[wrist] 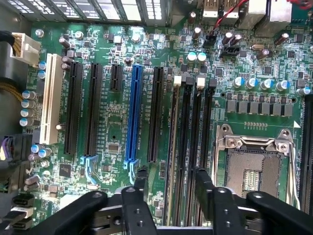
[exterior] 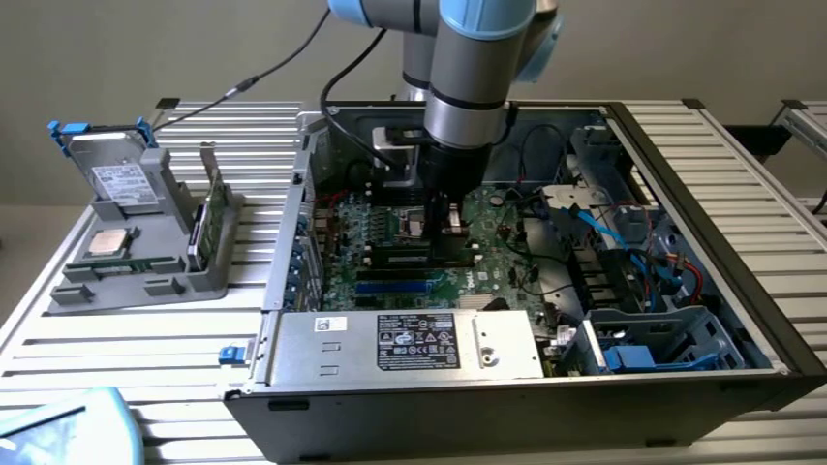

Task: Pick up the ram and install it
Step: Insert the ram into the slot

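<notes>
Straddling the ram [wrist: 173, 132], the hand [wrist: 172, 181] stands wide; its long axis follows the black slots [wrist: 195, 137].

Slatted aluminium table [exterior: 168, 373]: open black PC case [exterior: 543, 407] on exterior view's right, grey plastic parts holder [exterior: 142, 271] on left, apart.

Robot arm [exterior: 472, 68] cut off by the exterior view's upper edge; its body hides part of the motherboard [exterior: 505, 237]; label text on the power supply [exterior: 416, 341] illegible.
</notes>
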